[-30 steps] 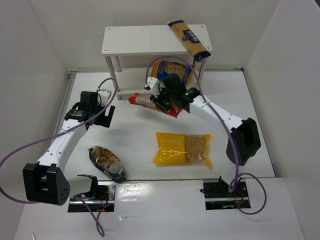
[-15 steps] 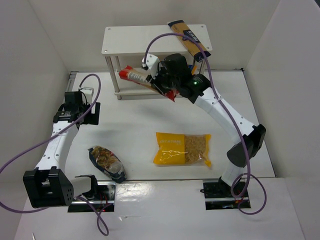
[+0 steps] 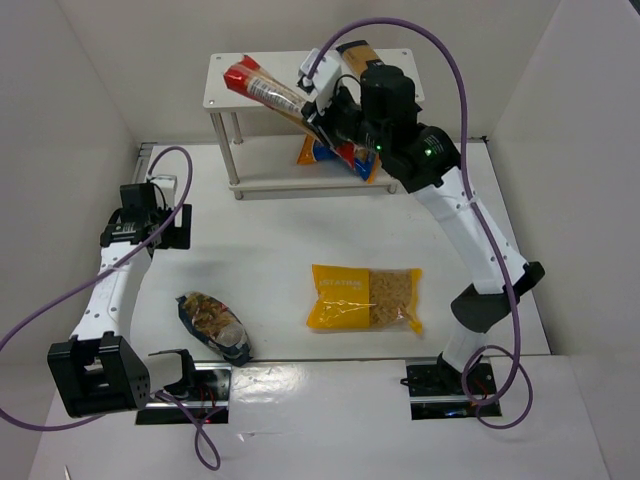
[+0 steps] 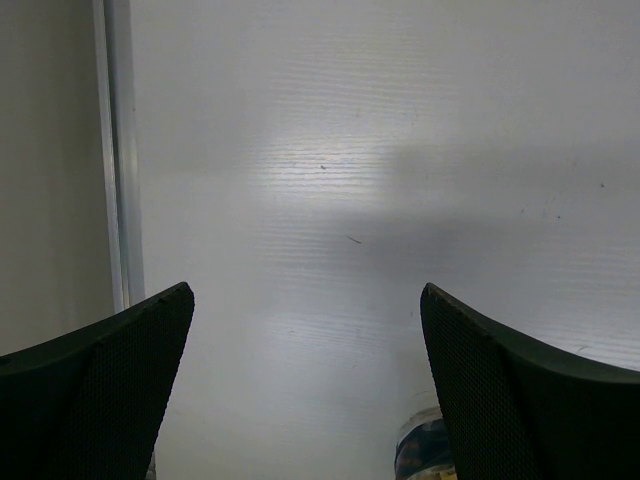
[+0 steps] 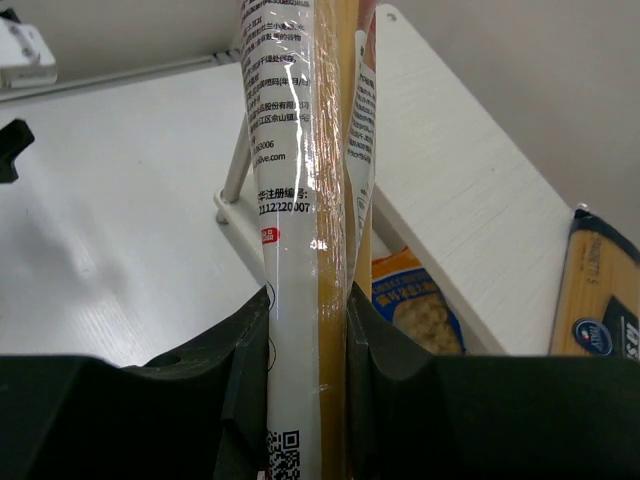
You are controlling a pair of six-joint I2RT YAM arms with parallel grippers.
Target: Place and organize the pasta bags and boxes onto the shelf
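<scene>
Red pack held over the top board

Right gripper [image 5: 308, 330] is clamped on the long narrow red pack [image 3: 268, 91], its 2 fingers [image 5: 395, 345] pressing the pack's sides in the right wrist view. The pack runs away from the jaws toward 10 o'clock in the top view, tilted, with its far end over the shelf [image 3: 235, 98] top board and its near end hanging off the board's front edge. The judgement is that the coming move turns on this long axis: it crosses the board at a slant, so laying it flat means swinging it nearer the board's length and lowering it.

At 2 o'clock on the same board lies the tan-and-navy spaghetti pack [image 3: 366, 56], partly hidden by the arm, so free room is on the left half. The blue-orange bag [image 3: 322, 152] sits on the lower tier, below the gripper. On the table, the yellow windowed bag [image 3: 364, 298] lies at 6 o'clock from the shelf and the dark-blue clear bag [image 3: 213, 326] at 7 o'clock, nearer the left arm.

Left gripper [image 4: 305, 390] hangs with fingers apart, holding nothing, over bare table at 8 o'clock, well apart from the shelf.
</scene>
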